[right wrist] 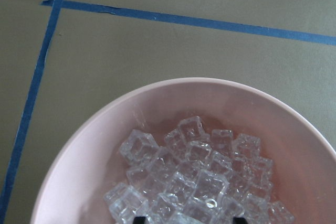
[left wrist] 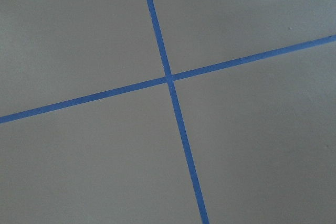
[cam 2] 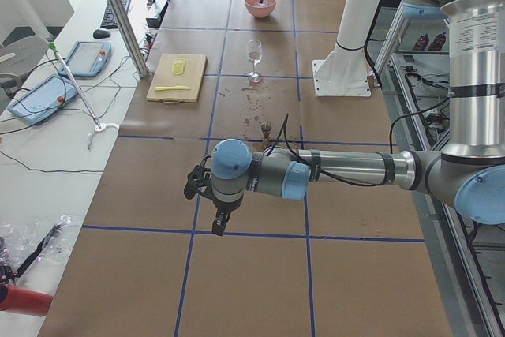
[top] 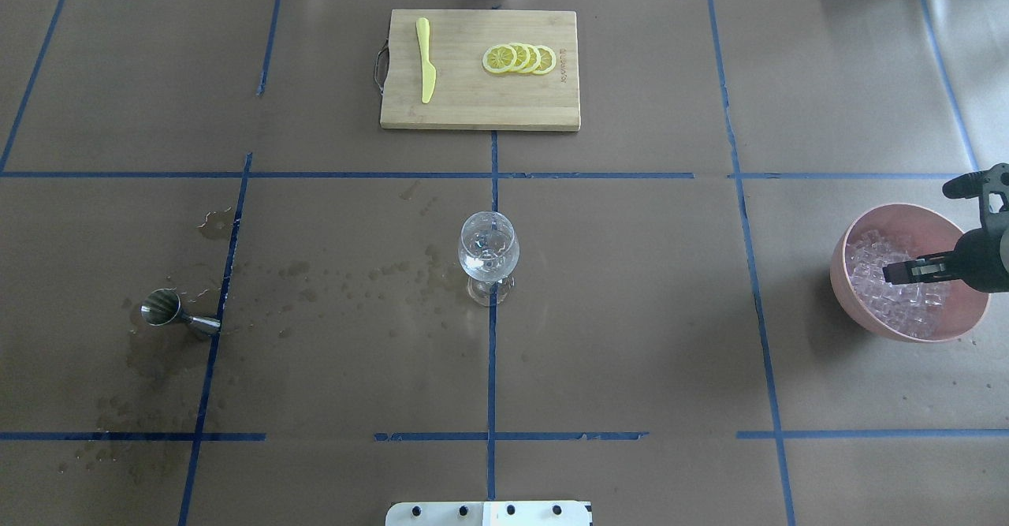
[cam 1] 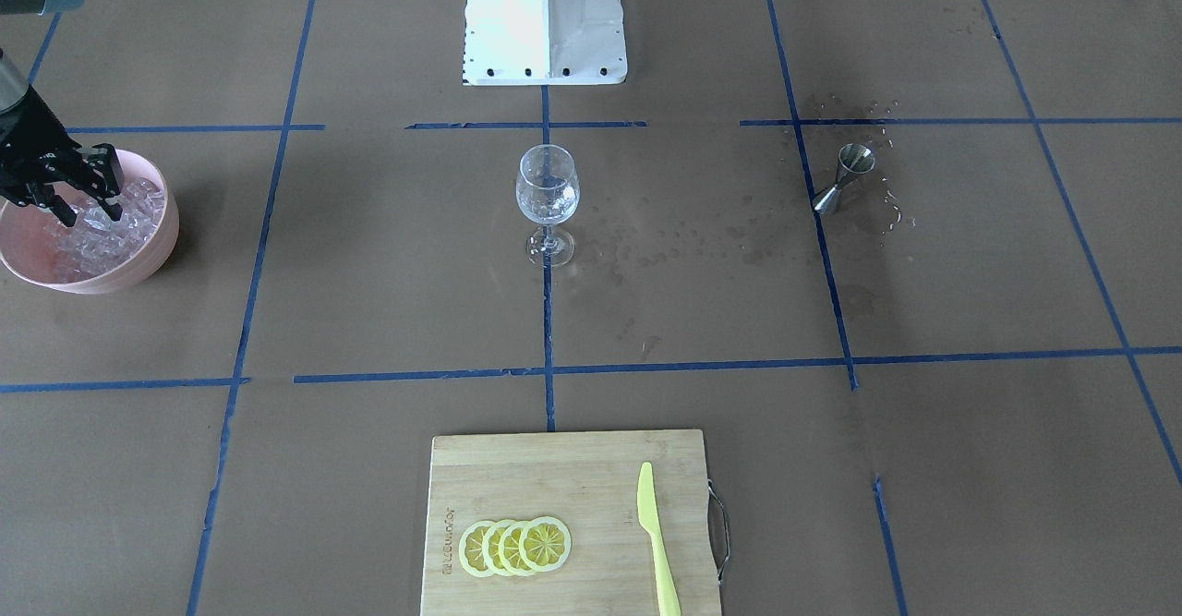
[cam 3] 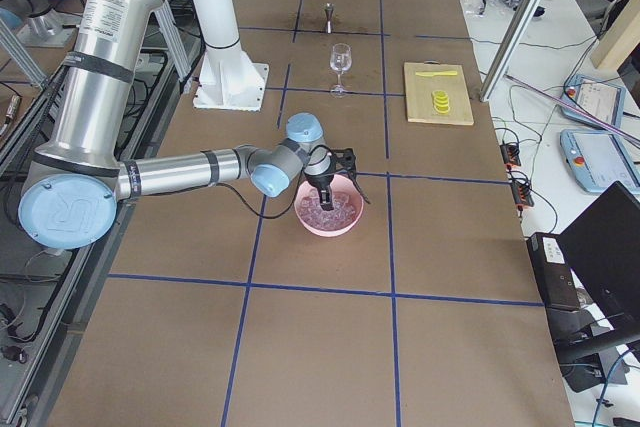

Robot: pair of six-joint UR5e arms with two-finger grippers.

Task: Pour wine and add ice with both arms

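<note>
My right gripper (cam 1: 90,213) hangs inside a pink bowl (cam 1: 138,270) with its tips down among the ice (cam 1: 97,239), a heap of small clear cubes. In the right wrist view its two fingertips (right wrist: 139,219) stand apart over the ice (right wrist: 194,177), so it is open. It also shows in the overhead view (top: 896,274). A wine glass (cam 1: 547,196) stands upright at the table's centre. My left gripper (cam 2: 217,225) shows only in the exterior left view, well above bare table. I cannot tell if it is open or shut.
A steel jigger (cam 1: 842,180) stands upright among wet spots. A bamboo cutting board (cam 1: 554,477) holds lemon slices (cam 1: 515,545) and a yellow knife (cam 1: 656,533). The white pedestal base (cam 1: 545,25) stands behind the glass.
</note>
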